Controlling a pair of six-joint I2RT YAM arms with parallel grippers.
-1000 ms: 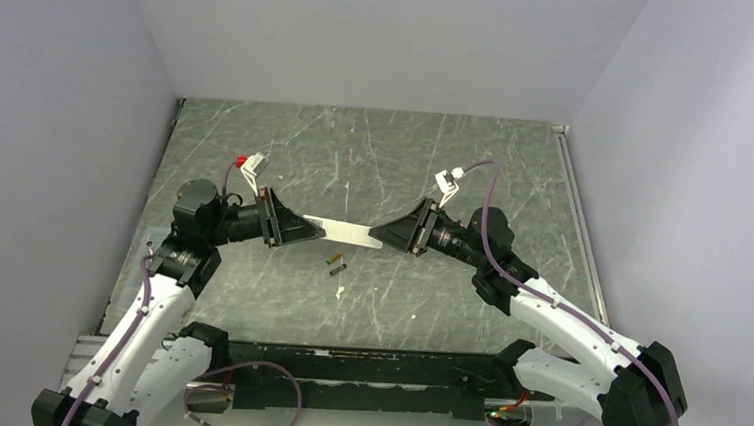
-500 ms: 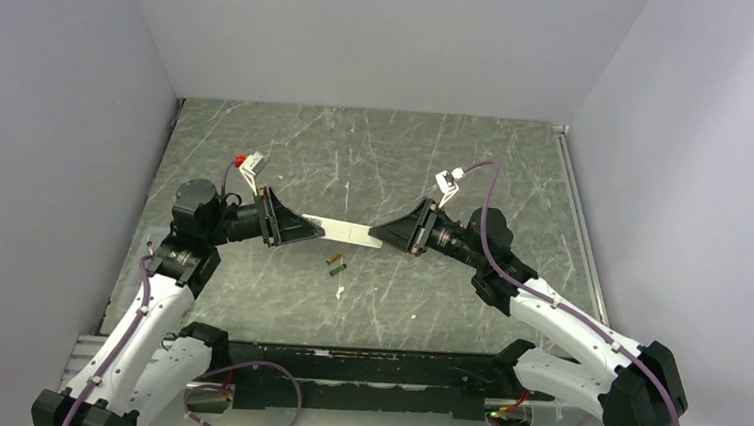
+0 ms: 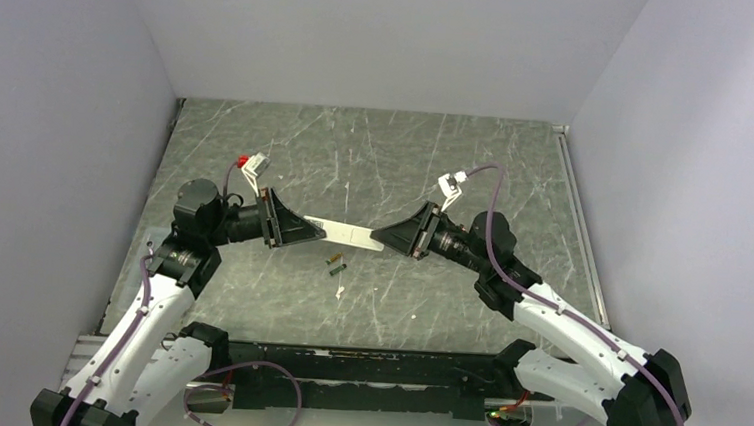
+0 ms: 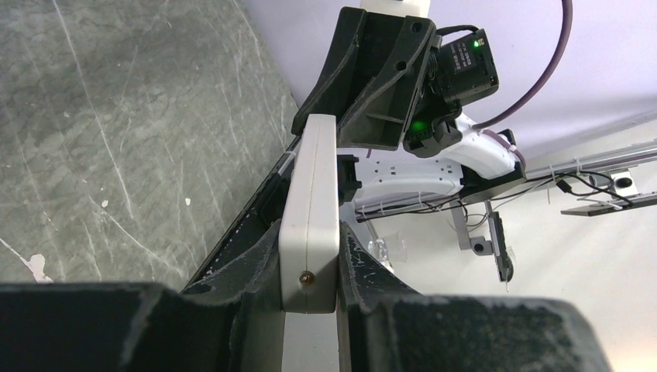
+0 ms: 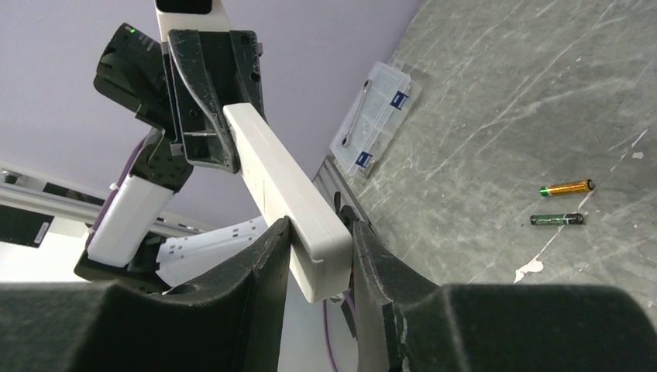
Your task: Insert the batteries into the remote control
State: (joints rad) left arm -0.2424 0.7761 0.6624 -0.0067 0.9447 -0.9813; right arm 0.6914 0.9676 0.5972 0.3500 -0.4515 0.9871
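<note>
The left gripper (image 3: 319, 231) pinches one end of the remote control (image 3: 348, 233). The right gripper (image 3: 376, 239) looks to squeeze the other end. The green battery (image 5: 556, 219) and the gold battery (image 5: 567, 187) lie on the table (image 3: 457, 158), nearer its front edge.

Soft, even, fairly bright light fills the enclosure, and the top view is sharp, with only faint shadows on the table (image 3: 377, 153). In the wrist views the near fingers (image 4: 465, 333) look dark, grainy and slightly soft, while the remote control (image 4: 310, 209) shows bright and crisp against a pale, washed-out background
</note>
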